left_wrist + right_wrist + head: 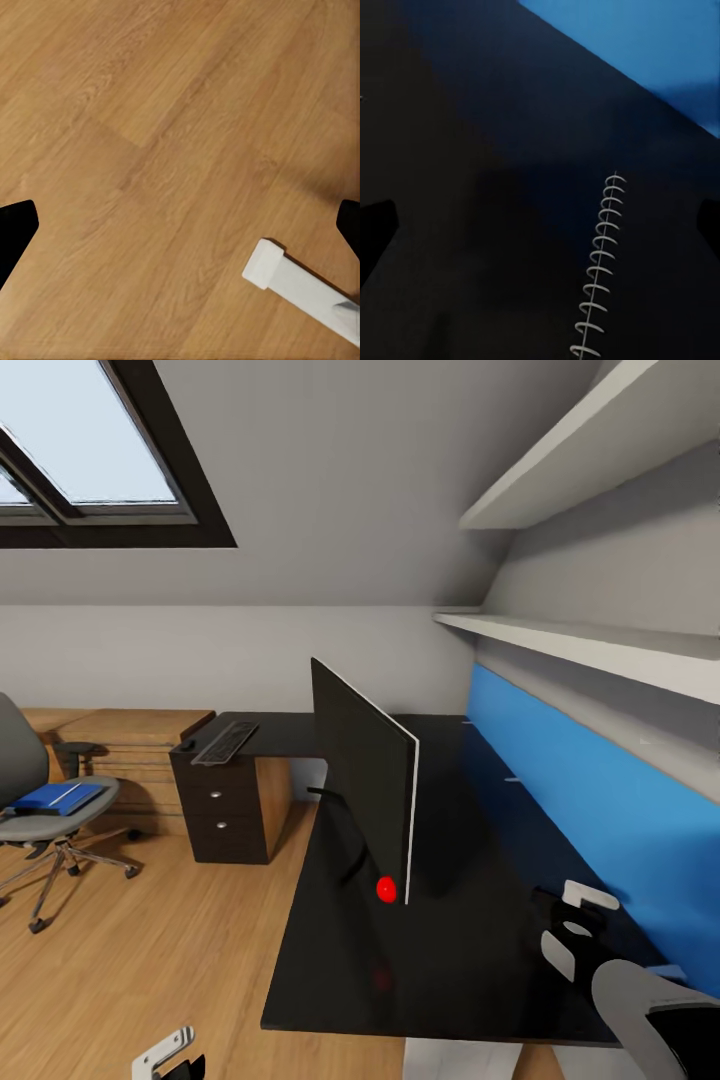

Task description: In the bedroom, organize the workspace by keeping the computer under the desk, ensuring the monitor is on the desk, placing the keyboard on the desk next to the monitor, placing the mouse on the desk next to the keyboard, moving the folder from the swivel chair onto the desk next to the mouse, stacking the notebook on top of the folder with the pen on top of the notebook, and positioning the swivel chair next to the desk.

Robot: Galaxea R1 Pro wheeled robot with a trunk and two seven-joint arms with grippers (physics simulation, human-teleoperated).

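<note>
The monitor stands edge-on in the middle of the black desk. At the desk's far left end lies the keyboard, with the tiny mouse beside it. The swivel chair stands at the left with the blue folder on its seat, and a thin pale pen lies on the folder. My right gripper hangs open over the desk, above the dark notebook's spiral binding. My left gripper is open above the floor. The computer is out of view.
A blue wall panel and white shelves run along the desk's right side. The black drawer unit and a light-wood chest stand at the back left. A white desk leg meets the wood floor.
</note>
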